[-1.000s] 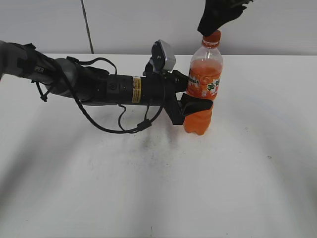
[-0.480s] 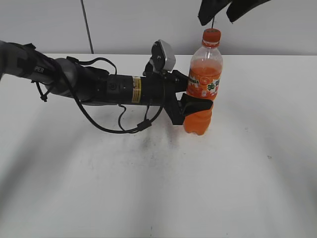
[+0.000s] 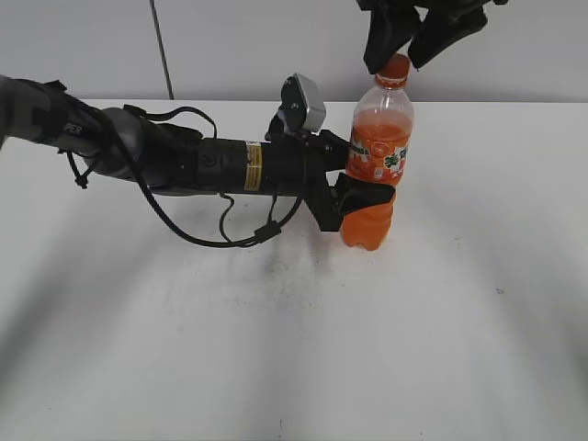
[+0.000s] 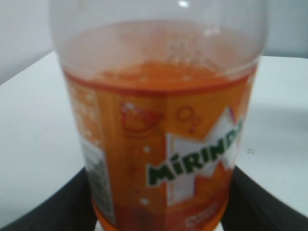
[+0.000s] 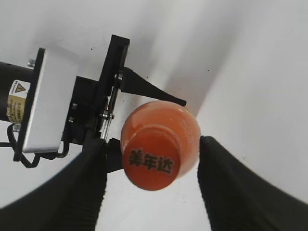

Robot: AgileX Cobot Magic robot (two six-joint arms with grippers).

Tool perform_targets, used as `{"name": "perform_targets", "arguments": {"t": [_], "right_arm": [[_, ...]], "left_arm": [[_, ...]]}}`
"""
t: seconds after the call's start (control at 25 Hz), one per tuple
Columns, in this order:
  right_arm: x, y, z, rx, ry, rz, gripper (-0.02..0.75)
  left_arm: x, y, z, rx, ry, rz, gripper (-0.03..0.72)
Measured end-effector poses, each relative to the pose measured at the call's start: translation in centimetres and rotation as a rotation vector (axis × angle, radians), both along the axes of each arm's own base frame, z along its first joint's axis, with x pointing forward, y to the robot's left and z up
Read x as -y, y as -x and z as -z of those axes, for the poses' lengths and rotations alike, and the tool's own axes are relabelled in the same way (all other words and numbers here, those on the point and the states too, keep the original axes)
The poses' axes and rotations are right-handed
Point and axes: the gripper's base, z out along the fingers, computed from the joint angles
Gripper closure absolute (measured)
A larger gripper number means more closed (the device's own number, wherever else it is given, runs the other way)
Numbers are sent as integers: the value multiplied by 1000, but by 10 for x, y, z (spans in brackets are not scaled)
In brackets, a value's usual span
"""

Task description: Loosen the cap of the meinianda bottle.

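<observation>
The meinianda bottle [image 3: 377,161] stands upright on the white table, filled with orange drink; its label fills the left wrist view [image 4: 163,144]. My left gripper [image 3: 364,198] is shut on the bottle's waist, its black fingers [image 4: 62,207] pressed against both sides of the label. The orange cap [image 3: 395,68] sits on the neck, its printed top facing the right wrist camera [image 5: 151,163]. My right gripper [image 3: 401,44] hangs over the cap, open, one finger on each side [image 5: 153,147], with a small gap between each pad and the cap.
The left arm [image 3: 184,161] lies low across the table from the left edge to the bottle, with a cable loop [image 3: 230,230] under it. White tabletop [image 3: 303,349] spreads in front and to the right. A grey wall [image 3: 230,46] stands behind.
A second ago the right gripper was closed on the cap. It then opened and rose, and now has come back down with its fingers spread round the cap. The left gripper and bottle are still.
</observation>
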Motion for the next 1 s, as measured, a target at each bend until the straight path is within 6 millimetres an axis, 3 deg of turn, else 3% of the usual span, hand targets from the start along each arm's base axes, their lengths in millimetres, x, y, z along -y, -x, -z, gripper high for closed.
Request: {"name": "perform_targets", "arguments": {"t": [0.2,0.44,0.72,1.0], "right_arm": [[0,0,0,-1,0,1,474],[0,0,0,37,44,-126,475],[0,0,0,236,264,-761,477],[0,0,-2,275,300,-872,479]], "left_arm": [[0,0,0,0,0,0,260],[0,0,0,0,1,-1,260],[0,0,0,0,0,0,260],[0,0,0,-1,0,-2,260]]}}
